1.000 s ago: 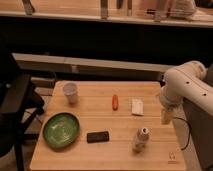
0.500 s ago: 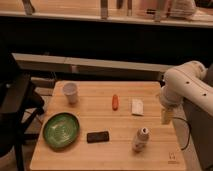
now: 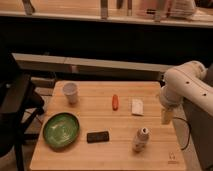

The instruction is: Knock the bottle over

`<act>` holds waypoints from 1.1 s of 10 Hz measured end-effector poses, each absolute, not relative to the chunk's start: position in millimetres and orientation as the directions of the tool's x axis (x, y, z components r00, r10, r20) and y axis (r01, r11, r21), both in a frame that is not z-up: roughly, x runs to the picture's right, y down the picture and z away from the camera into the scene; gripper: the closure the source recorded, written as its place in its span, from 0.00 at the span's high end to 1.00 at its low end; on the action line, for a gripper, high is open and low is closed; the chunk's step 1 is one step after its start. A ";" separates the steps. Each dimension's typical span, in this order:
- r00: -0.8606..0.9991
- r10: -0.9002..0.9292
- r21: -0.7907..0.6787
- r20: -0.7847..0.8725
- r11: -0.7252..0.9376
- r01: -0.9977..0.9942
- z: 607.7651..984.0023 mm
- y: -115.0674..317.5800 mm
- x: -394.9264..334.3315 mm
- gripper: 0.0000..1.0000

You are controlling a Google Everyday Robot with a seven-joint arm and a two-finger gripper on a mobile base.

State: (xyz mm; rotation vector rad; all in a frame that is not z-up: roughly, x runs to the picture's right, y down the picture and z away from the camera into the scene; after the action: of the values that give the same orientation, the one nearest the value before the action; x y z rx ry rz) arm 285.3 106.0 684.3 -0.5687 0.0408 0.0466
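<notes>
The bottle stands upright near the front right of the wooden table; it is small and whitish with a pale label and a light cap. My gripper hangs from the white arm at the table's right edge, behind and to the right of the bottle and apart from it.
On the table are a white paper cup at the back left, a green plate at the front left, a black rectangular object, an orange-red item and a white packet. A dark chair stands left.
</notes>
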 end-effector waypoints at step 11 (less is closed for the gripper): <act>0.999 0.013 -0.542 -0.053 0.839 -0.039 687.9 126.9 274.7 0.80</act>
State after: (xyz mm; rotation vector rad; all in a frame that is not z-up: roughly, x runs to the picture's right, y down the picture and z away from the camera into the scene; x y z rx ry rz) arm 274.7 126.9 687.9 -0.5739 0.0476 0.0277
